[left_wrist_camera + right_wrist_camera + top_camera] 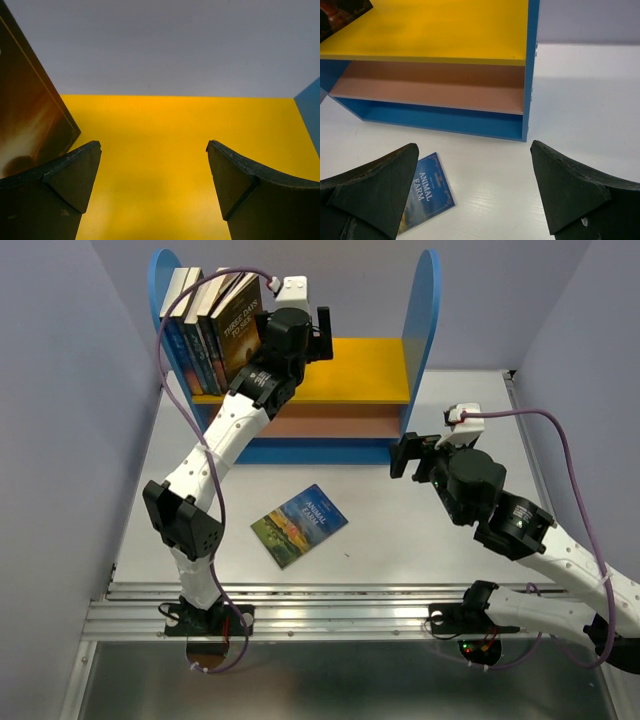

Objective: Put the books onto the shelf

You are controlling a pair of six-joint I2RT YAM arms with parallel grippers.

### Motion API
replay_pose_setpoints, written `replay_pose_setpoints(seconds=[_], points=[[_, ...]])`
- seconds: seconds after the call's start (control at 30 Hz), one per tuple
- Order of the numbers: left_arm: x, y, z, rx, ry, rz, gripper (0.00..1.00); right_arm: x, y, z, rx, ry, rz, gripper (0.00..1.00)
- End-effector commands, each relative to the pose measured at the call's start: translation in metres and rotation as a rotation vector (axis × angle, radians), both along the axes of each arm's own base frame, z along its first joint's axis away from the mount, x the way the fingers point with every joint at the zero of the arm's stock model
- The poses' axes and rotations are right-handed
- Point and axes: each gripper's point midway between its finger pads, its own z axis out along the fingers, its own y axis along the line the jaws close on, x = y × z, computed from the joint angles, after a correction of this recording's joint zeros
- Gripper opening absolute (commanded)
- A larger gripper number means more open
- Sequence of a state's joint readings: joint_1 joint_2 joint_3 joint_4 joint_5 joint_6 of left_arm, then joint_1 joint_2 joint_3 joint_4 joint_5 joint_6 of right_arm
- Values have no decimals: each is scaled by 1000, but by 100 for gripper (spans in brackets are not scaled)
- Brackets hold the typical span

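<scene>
Shelf (pixel 425 300): ahead of both pincers, yellow upper board directly beneath the left one.
Standing books (pixel 210 330): just left of the left pincer, rightmost one tilted; nothing props that side, so liable to topple if brushed during a pull-back.
Animal Farm (pixel 299 524): lying flat, cover up, left of the right pincer; thin, so prone to sliding or a bent cover under a shallow pinch.
Left pincer (pixel 154 150): released, nothing between the jaws.
Right pincer (pixel 474 150): released, empty, facing the shelf's right panel; could knock it on a careless swing.
</scene>
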State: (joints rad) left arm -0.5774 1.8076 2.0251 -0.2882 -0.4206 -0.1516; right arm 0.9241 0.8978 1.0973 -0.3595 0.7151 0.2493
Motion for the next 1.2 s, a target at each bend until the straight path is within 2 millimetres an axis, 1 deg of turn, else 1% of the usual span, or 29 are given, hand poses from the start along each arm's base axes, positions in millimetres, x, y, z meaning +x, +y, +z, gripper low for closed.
replay_pose_setpoints(seconds=[0.0,0.03,0.07,0.17,0.2,0.27,0.33,0.4,0.47,0.5,0.7,0.77,0.87,0.97,1.0,1.03,1.1,1.17], points=[[15,29,47,-36,-122,104,99,-1,-8,9,13,-29,-21,100],[19,32,45,-42,-119,114,99,-1,-8,9,14,-29,-25,100],[25,39,43,-41,-117,128,99,-1,-9,9,13,-30,-28,100],[36,48,39,-42,-119,145,99,-1,-9,9,14,-30,-31,100],[41,56,37,-37,-114,174,99,-1,-9,10,14,-30,-34,100],[45,65,39,-27,-118,202,99,0,-10,10,13,-31,-38,100],[46,76,43,-30,-127,242,99,0,-9,9,6,-29,-38,100],[47,92,43,-28,-128,296,99,1,-8,9,4,-27,-38,100],[47,103,41,-23,-124,339,99,1,-8,8,3,-26,-39,100],[46,113,42,-24,-126,382,99,2,-8,8,1,-25,-41,100],[39,131,38,-18,-116,471,99,2,-8,8,4,-26,-41,100],[38,134,37,-16,-117,492,99,2,-8,8,1,-25,-41,100],[38,130,38,-12,-116,463,99,1,-8,8,4,-26,-38,100],[37,120,39,-28,-116,394,99,1,-8,8,5,-27,-38,100],[36,115,43,-40,-122,358,99,1,-9,8,5,-27,-40,100],[35,112,43,-46,-121,346,99,1,-9,8,5,-27,-40,100],[32,108,50,-68,-135,311,99,1,-8,7,6,-25,-37,100],[30,106,54,-82,-142,295,99,1,-7,6,6,-24,-34,100]])
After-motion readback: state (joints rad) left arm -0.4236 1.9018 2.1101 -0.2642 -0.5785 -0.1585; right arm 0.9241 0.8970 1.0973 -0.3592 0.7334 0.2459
